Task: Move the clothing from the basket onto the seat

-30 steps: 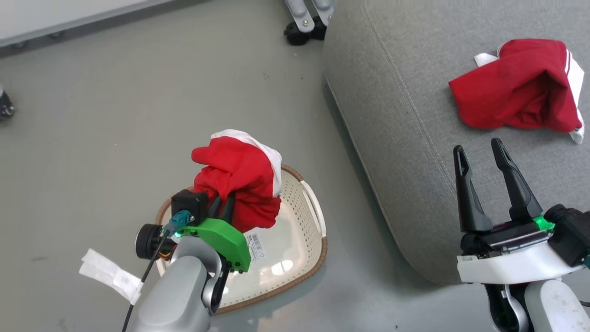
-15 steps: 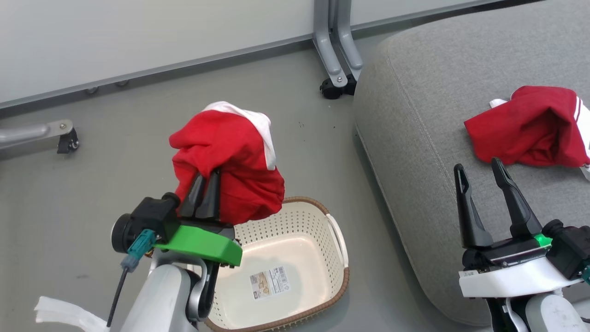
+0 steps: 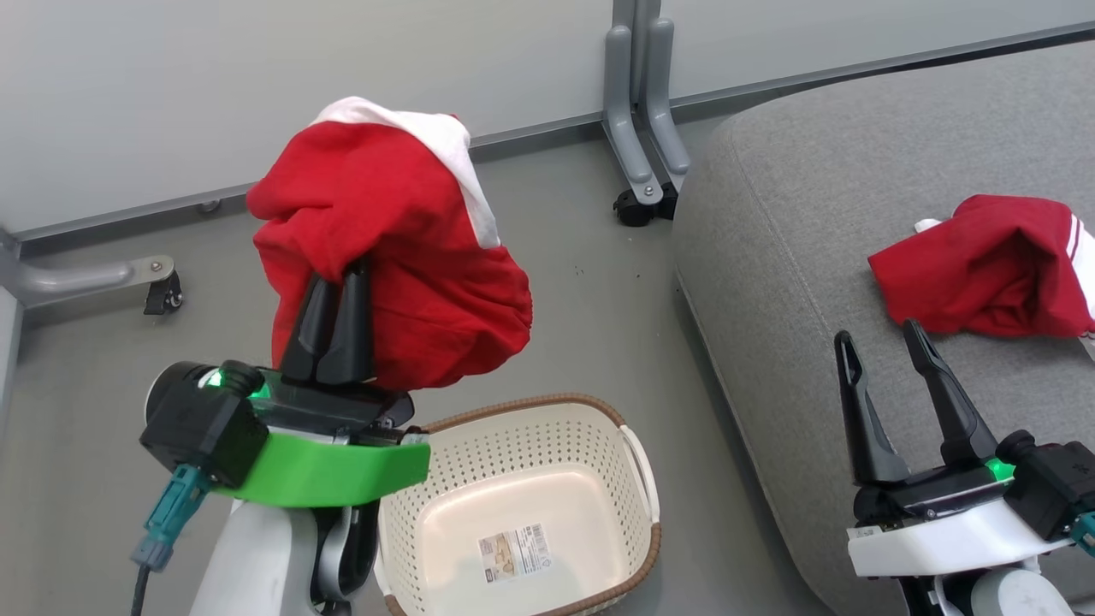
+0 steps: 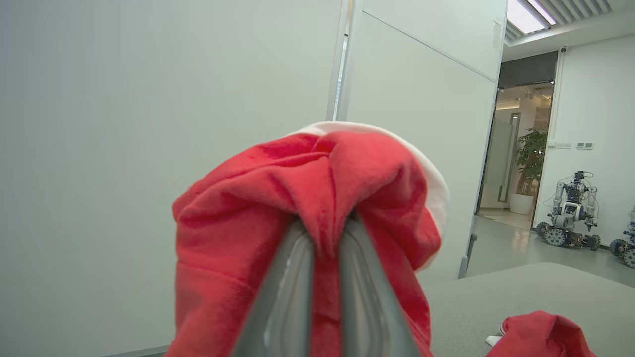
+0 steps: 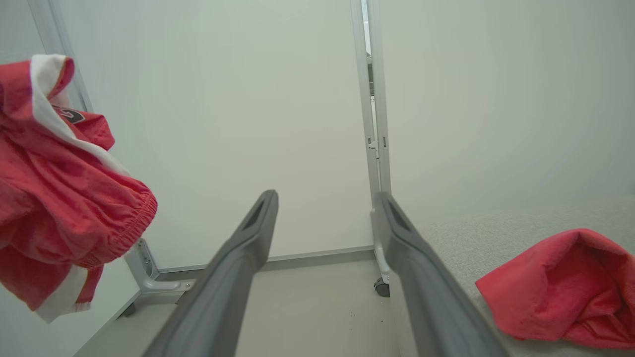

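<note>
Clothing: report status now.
Left end effector shut on red garment, held clear of basket. Right end effector open, empty. Other garment on seat. Path to seat looks open.

Bright even light — ceiling panel (image 4: 528, 14) glows; soft shadows, wrist-view foregrounds blurred.

Body notes: left pincer (image 3: 342, 287) black-fingered on a green bracket (image 3: 334, 470), teal connector (image 3: 168, 516), pale forearm (image 3: 257, 565). Right pincer (image 3: 877, 335) black-fingered on a white mount (image 3: 941, 524), green light (image 3: 994, 469).
</note>
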